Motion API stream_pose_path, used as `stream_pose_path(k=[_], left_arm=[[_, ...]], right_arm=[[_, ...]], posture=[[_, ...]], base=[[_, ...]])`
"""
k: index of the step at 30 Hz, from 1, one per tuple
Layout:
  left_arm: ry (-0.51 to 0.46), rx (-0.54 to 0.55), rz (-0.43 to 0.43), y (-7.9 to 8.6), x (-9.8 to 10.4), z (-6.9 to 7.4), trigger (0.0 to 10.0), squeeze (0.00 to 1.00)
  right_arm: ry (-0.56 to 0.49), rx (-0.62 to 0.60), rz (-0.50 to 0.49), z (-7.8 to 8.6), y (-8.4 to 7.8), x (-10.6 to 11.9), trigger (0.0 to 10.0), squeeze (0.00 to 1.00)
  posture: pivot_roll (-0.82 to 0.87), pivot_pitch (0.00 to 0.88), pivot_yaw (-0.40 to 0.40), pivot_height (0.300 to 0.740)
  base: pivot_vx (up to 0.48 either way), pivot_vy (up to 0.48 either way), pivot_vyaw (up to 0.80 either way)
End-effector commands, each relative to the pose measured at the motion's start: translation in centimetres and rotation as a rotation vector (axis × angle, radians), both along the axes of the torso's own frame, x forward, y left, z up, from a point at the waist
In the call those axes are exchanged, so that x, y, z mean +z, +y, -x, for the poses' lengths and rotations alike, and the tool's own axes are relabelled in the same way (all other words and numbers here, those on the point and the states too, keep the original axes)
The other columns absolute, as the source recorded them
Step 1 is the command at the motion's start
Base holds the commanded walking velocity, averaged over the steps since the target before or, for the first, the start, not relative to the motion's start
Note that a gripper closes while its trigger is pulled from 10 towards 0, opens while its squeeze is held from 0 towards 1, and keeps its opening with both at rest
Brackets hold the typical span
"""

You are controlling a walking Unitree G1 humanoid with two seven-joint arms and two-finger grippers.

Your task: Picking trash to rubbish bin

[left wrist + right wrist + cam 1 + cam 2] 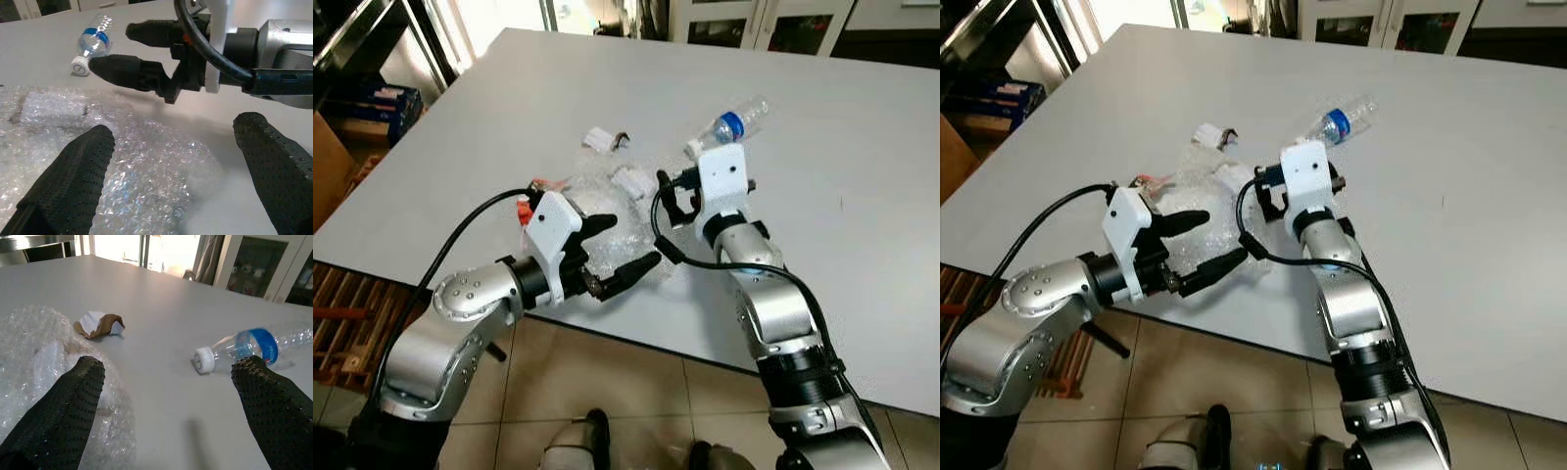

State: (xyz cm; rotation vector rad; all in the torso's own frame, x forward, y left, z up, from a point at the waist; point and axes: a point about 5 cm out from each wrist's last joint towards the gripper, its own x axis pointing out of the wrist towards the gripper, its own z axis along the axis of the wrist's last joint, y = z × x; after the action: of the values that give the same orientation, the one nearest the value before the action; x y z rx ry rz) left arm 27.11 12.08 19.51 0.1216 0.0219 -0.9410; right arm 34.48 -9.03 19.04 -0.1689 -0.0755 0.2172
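A heap of clear bubble wrap (607,206) lies near the front edge of the grey table (862,245). My left gripper (634,241) is open, its fingers straddling the wrap's near side (146,166). My right gripper (672,196) is open just right of the wrap, low over the table, with nothing between its fingers (63,411). A clear plastic bottle (732,124) with a blue label and white cap lies on its side beyond the right gripper (168,401). A crumpled white and brown paper scrap (604,139) sits behind the wrap.
Something small and orange-red (526,207) pokes out at the wrap's left edge. Dark glass-door cabinets (764,24) stand beyond the table. A wooden pallet (337,323) and blue crates (391,98) are on the left. Tiled floor (626,382) lies below the table edge.
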Motion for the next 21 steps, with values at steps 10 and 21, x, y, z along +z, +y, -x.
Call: stream_pose_path(k=[10, 21], left_arm=[[-0.068, 0.288, 0.061, 1.8, 0.8, -2.3, 10.0, 0.00], [-0.110, 0.419, 0.137, 1.6, 0.6, -3.3, 10.0, 0.00]], right_arm=[[-0.128, -0.004, -0.069, 0.9, 0.6, 0.8, 10.0, 0.00], [-0.215, -0.172, -0.033, 2.4, -3.3, 1.0, 10.0, 0.00]], posture=[[0.19, 0.156, 0.042, 0.740], [0.13, 0.125, 0.038, 0.740]], base=[[0.000, 0.000, 0.00], [0.000, 0.000, 0.00]])
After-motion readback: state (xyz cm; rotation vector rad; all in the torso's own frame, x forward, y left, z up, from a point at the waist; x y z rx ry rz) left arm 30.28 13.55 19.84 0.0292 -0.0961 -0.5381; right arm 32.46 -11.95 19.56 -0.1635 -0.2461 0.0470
